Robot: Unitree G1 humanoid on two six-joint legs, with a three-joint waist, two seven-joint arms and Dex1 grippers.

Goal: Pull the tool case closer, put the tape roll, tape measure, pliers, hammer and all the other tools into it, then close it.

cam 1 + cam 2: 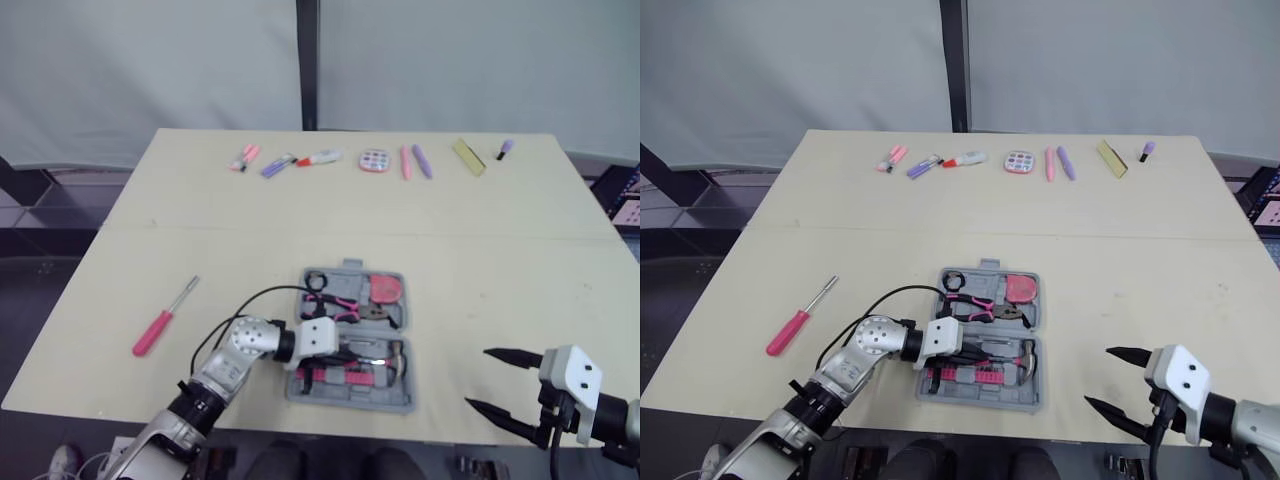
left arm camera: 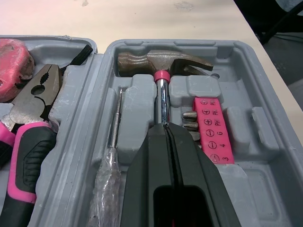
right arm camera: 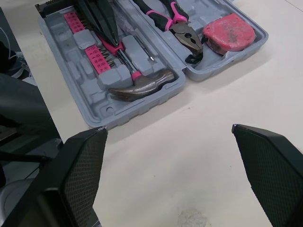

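The tool case [image 1: 385,403] lies open and flat on the table [image 1: 500,250], close to the near edge and about mid-width, with both grey halves facing up.

In the half nearer me I see the hammer [image 2: 161,61] lying in its moulded slot, head toward my right. Beside its shaft sits a pink bit holder [image 2: 212,127] with a row of bits. On the other side a thin driver [image 2: 112,156] lies in a clear sleeve.

In the far half are the pliers [image 2: 35,92] with pink and black handles. The pink tape measure [image 3: 229,32] sits just beside their nose at the right end. The black tape roll [image 1: 309,282] is at the left end.

My left gripper [image 2: 164,126] is inside the near half. Its two black fingers are pressed together with only a thin seam between them. The tips are at the front end of the hammer's pink handle, and I cannot tell whether they grip it.

My right gripper [image 1: 478,378] hangs over bare table to the right of the case, apart from it. Its fingers are spread wide with nothing between them.

A pink-handled screwdriver [image 1: 155,332] lies on the table well left of the case. Along the far edge runs a row of small items, a purple pen [image 1: 422,160] among them.
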